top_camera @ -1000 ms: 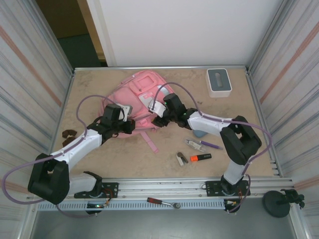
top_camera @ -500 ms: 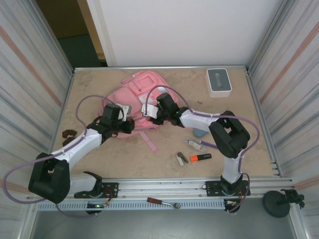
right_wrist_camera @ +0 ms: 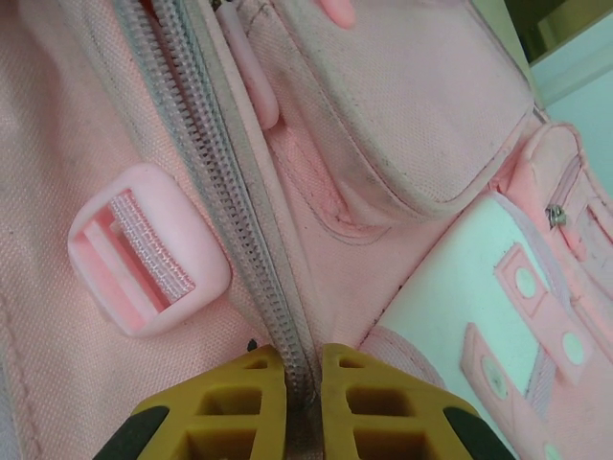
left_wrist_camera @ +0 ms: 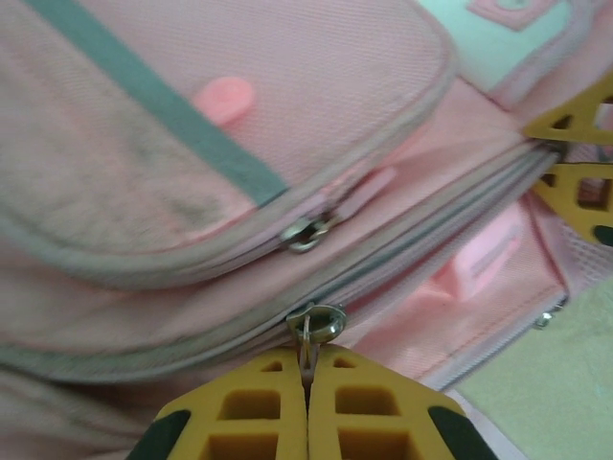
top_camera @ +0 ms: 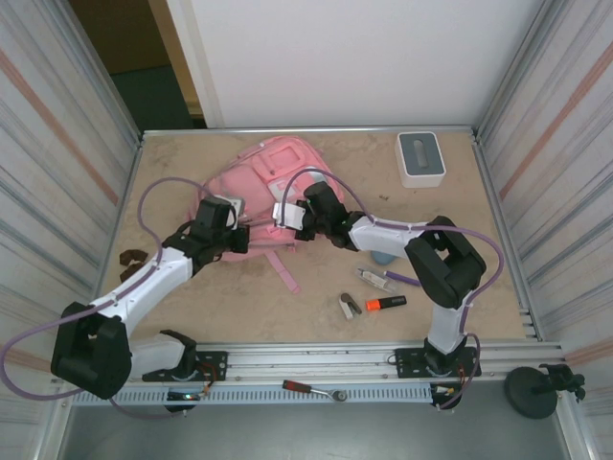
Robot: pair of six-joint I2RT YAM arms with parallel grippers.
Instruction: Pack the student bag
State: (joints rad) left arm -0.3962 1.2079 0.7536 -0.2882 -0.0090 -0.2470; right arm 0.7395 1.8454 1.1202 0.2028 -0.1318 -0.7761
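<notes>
The pink student bag (top_camera: 278, 165) lies flat at the back middle of the table. My left gripper (top_camera: 244, 238) is at its near left edge, and in the left wrist view it (left_wrist_camera: 308, 353) is shut on a metal zipper pull (left_wrist_camera: 322, 324) of the long grey zip. My right gripper (top_camera: 288, 214) sits on the bag's near right side. Its yellow fingers (right_wrist_camera: 251, 383) pinch the zipper seam (right_wrist_camera: 206, 144) and pink fabric between them, beside a pink plastic buckle (right_wrist_camera: 144, 249). The right fingers (left_wrist_camera: 575, 182) also show at the edge of the left wrist view.
A white box with a grey top (top_camera: 420, 158) stands at the back right. An orange highlighter (top_camera: 385, 303), a purple pen (top_camera: 404, 279), a small clip-like item (top_camera: 351, 306) and a blue object (top_camera: 383, 257) lie near the right arm. A screwdriver (top_camera: 311, 388) rests on the front rail.
My right gripper slid left across the bag and closed onto the zipper seam. The left arm shifted slightly left, still gripping the zipper pull.
</notes>
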